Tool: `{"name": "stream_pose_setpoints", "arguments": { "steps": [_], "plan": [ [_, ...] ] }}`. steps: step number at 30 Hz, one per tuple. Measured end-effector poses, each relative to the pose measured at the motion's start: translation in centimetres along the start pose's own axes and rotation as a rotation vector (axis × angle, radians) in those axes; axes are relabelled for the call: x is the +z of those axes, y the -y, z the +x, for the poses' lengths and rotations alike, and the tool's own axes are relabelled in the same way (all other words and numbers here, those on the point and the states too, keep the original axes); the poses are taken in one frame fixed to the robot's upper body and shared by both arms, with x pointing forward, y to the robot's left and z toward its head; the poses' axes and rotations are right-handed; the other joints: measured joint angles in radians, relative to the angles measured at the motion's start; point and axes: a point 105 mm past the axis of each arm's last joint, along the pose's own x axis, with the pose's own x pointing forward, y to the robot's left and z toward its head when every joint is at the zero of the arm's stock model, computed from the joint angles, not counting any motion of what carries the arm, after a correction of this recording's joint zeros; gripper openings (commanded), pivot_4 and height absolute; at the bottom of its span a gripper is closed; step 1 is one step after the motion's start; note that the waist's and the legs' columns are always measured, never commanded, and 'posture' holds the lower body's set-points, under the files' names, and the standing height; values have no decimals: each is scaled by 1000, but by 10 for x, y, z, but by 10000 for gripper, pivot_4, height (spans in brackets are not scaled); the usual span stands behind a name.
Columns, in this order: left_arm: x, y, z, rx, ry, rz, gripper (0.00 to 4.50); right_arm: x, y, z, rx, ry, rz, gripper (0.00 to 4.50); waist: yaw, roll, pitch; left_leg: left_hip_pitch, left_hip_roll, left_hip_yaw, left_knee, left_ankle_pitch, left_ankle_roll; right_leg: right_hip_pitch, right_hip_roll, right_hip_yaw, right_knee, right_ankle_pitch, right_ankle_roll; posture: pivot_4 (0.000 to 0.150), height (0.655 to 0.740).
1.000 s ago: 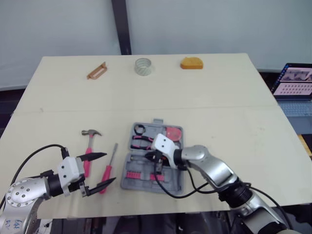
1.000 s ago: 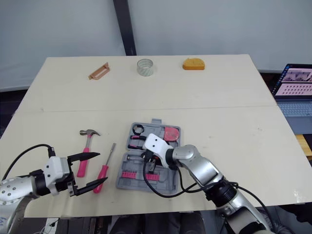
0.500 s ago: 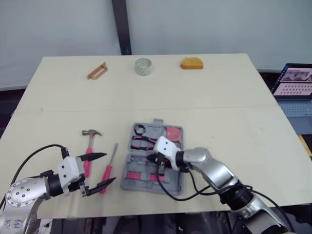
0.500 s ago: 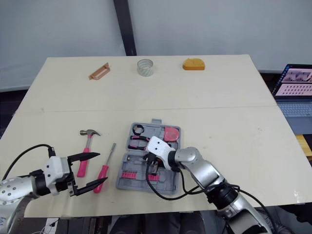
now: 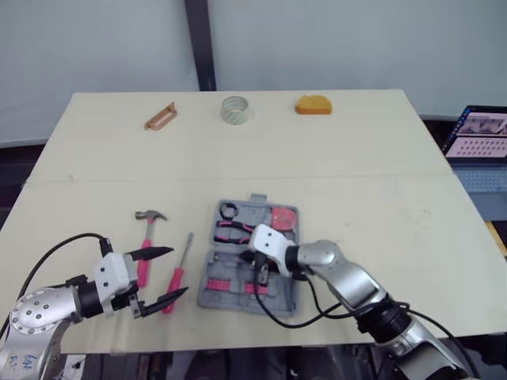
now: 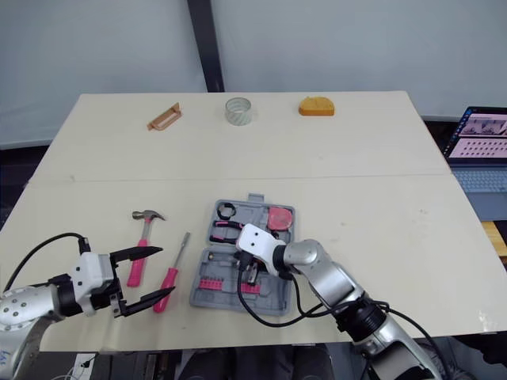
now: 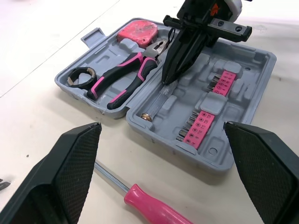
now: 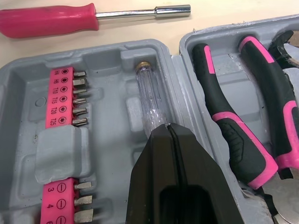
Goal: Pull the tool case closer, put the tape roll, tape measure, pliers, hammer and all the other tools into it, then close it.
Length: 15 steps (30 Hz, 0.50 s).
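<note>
At lower centre, the right claw [image 8: 169, 128], pinched closed and empty, tips against a clear-handled driver [image 8: 152, 100] in the tool case [image 5: 281, 298]. Lower left, the left claw [image 5: 178, 271] gapes wide, empty.

Matt grey plastic tool case [image 7: 250, 77], pliers [image 7: 122, 81] with smooth pink-and-black grips, clear glossy plastic driver handle [image 8: 152, 100], screwdriver [image 8: 46, 19] at the case's 9 o'clock, glossy pink handle, bright metal shaft, matt pale table [image 5: 372, 142]

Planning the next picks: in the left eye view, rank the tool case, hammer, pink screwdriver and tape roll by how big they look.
1. tool case: clearly largest.
2. hammer and pink screwdriver: alike in length, so not ranked.
3. tape roll: looks smallest, but it lies farthest from the camera, which shrinks it.
</note>
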Motion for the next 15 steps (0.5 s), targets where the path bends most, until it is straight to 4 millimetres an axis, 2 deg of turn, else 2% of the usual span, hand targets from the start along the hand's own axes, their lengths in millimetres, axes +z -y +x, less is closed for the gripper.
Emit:
{"name": "stream_pose_setpoints", "arguments": {
  "steps": [8, 12, 15],
  "plan": [
    [1, -1, 0, 1, 1, 1, 45000, -4, -3, 3, -4, -37, -77, 320, 0, 4, -12, 3, 0, 0, -2, 0, 0, 2, 0, 0, -1, 0, 0, 1500, 7400],
    [0, -1, 0, 1, 1, 0, 45000, -8, -4, 5, -2, -54, -94, 320, 0, 5, -17, 15, 0, 2, -8, -1, 0, 12, 0, 1, -3, 0, 0, 1500, 7400],
    [0, -1, 0, 1, 1, 0, 45000, -9, -4, 6, 0, -57, -102, 320, 0, 5, -21, 17, 0, 2, -9, -1, 0, 13, 0, 0, -4, 0, -1, 1500, 7400]
  ]
}}
